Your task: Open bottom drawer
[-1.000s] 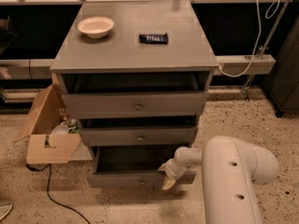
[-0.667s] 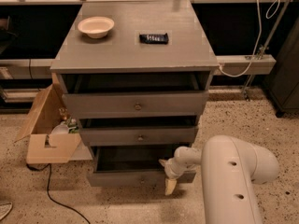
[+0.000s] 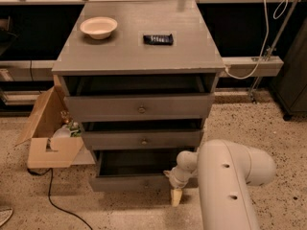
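Bottom drawer (image 3: 129,182): lowest of three in the grey cabinet (image 3: 139,56), down at floor level. Its front stands proud of the middle drawer (image 3: 142,140) with dark interior exposed, so judged partly open. Knob not made out, possibly hidden. The front's long axis runs side to side across the view; travel is toward the camera. Gripper (image 3: 176,195) hangs low by the front's right end as seen, touching or just beside it. Clenched or released: released. Any further pull can be made at the front's right end.

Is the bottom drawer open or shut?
Open: the bottom drawer juts forward, its dark inside showing behind the front. The gripper hangs at its front.
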{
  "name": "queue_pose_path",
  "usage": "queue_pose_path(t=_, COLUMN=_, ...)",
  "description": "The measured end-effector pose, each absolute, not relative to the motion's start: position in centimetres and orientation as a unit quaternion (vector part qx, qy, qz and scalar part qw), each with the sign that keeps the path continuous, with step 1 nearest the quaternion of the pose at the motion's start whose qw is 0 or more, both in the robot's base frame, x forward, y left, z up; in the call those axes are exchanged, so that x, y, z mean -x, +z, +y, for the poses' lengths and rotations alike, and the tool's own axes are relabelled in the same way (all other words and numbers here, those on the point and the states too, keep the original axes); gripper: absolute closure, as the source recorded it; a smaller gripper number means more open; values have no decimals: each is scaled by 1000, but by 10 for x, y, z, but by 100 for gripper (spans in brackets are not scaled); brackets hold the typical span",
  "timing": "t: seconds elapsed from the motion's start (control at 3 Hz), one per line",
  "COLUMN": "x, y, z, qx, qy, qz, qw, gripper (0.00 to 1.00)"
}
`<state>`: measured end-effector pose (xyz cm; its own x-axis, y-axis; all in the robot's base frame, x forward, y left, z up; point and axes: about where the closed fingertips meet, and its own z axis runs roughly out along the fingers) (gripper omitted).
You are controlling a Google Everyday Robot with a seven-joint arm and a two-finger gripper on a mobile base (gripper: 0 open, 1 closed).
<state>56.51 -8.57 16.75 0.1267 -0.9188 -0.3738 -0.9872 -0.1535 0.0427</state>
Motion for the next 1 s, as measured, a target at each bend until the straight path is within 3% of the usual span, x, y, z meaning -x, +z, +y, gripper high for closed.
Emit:
queue_pose_path(t=0.33, x=-551, y=156, z=-86, qx=741, qy=171, qz=645, qw=83, gripper=18)
queue_pose_path(t=1.0, x=-541, y=164, z=-90, qx=737, qy=171, qz=649, qw=71, gripper=67)
